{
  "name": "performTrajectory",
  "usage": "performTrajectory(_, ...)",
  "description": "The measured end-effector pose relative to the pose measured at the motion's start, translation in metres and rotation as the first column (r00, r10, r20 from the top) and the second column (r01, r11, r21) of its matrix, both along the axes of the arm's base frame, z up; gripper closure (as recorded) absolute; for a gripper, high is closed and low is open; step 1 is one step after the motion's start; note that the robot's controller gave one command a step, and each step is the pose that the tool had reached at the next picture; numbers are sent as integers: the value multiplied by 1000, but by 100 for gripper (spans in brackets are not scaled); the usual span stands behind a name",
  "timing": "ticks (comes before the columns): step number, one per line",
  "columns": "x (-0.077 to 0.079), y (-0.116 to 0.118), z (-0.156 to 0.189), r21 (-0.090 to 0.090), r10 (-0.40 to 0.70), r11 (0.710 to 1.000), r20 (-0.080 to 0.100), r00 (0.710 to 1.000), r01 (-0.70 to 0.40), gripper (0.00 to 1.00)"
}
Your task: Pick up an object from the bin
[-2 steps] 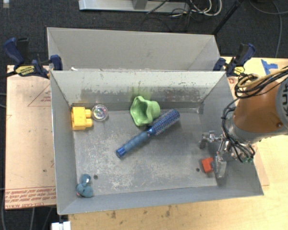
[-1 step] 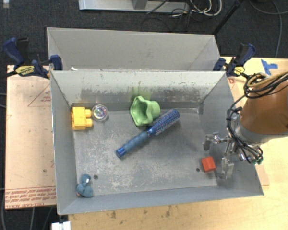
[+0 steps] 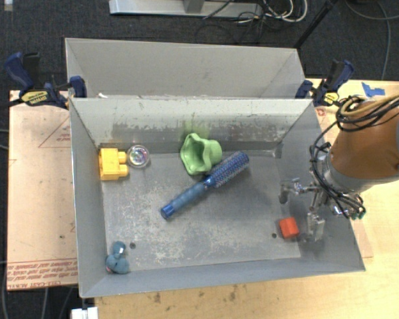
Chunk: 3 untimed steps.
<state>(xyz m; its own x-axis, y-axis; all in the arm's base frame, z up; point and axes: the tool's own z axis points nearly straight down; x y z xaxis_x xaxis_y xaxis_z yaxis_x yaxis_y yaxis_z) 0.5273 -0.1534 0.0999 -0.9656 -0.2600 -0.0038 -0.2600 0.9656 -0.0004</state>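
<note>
Nearest, in the near left corner of the bin point(image 3: 86, 198): a small blue lump point(image 3: 118, 260), kind hard to make out. Toward the near right corner: a small orange block point(image 3: 288, 228), flat on the floor, just beside the gripper point(image 3: 303, 210). Gripper low in the bin by the right wall, pincer apart, nothing between the fingers point(image 3: 314, 226); nearer finger close by the block, touching or not too fine to tell.

Farther in, across the middle of the floor: a blue hairbrush point(image 3: 205, 184), lying aslant, handle toward the near left, bristle head toward the far right. At the far wall, about mid-length: a crumpled green thing point(image 3: 199, 153), just beside the brush head, perhaps touching. In the far left corner: a yellow block point(image 3: 112, 163) with a small clear round thing point(image 3: 138, 155) just beside it.

By the look of it, nothing picked or lifted yet; closing on a thing and raising it both left to do. Likeliest candidate the orange block, though not between the fingers as seen.

Hidden or unclear: wrist and upper pincer under the arm's orange cover point(image 3: 369, 145) and cables; floor beneath the gripper.
</note>
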Motion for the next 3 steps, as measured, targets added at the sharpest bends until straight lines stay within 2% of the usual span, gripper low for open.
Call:
performTrajectory(1,13,2,-30,3,123,992,-1,992,-123,0)
performTrajectory(2,1,3,-30,5,192,981,1,981,-192,0)
performTrajectory(3,1,3,-29,5,193,981,0,981,-193,100)
